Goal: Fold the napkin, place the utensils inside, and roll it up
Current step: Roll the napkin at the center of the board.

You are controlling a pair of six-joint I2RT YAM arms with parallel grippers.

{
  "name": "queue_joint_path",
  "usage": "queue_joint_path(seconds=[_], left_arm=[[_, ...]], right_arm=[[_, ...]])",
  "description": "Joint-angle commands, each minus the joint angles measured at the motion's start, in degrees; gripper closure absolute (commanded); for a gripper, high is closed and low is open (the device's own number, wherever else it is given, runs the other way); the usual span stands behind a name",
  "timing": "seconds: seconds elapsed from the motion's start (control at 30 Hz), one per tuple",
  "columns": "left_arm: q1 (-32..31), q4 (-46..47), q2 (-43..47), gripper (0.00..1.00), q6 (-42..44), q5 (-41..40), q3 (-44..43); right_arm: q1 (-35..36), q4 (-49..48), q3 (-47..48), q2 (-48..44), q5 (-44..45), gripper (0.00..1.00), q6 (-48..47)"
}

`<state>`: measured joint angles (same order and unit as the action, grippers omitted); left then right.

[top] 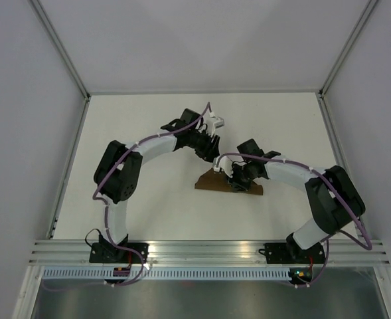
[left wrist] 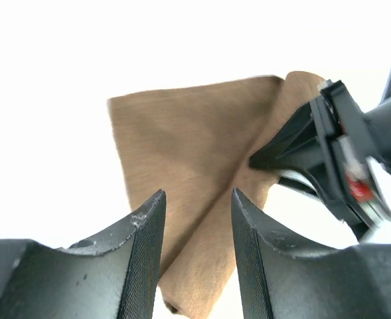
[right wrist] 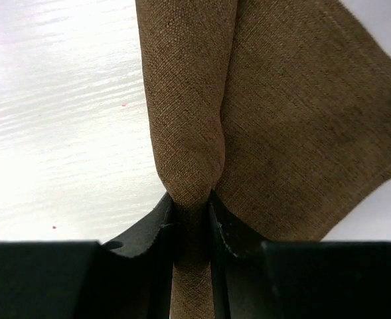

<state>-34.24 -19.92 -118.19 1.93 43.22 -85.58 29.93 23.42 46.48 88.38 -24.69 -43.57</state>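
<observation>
While the right pincer [right wrist: 192, 207] is pressed together on a raised ridge of the napkin [right wrist: 295, 126], the brown cloth lies near the middle of the white counter [top: 149, 126], between the two arms. The left pincer [left wrist: 195, 232] hangs spread over the far side of the cloth, its jaws apart and gripping nothing, with the fabric showing below them and the right pincer close on its right.
</observation>
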Motion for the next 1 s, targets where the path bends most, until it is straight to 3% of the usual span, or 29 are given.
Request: queue_joint_path(seconds=[0.0,0.3,0.47,0.7,0.97], left_arm=[[2.42,15.65,10.40,0.51,-9.40,-10.25,6.81],[1.90,39.33,27.21,0.50,-10.12,-26.05,32.04],[-5.39,54.01,34.43,0.45,-2.11,-35.48,45.75],[-16.99,48.32,29.43,0.44,12.03,-44.61,43.32],[-24.47,40.68,19.51,0.43,21.18,-44.02,36.20]], right_arm=[[-3.29,11.37,6.68,5.91,-8.17,0.81,-3.62],[-10.76,34.56,25.84,26.13,-16.71,0.81,-14.08],[-12.79,40.03,35.34,36.05,-17.41,0.81,-14.70],[-13.59,42.94,41.93,41.87,-17.41,0.80,-13.56],[-13.85,43.46,44.13,44.77,-17.32,0.81,-12.85]])
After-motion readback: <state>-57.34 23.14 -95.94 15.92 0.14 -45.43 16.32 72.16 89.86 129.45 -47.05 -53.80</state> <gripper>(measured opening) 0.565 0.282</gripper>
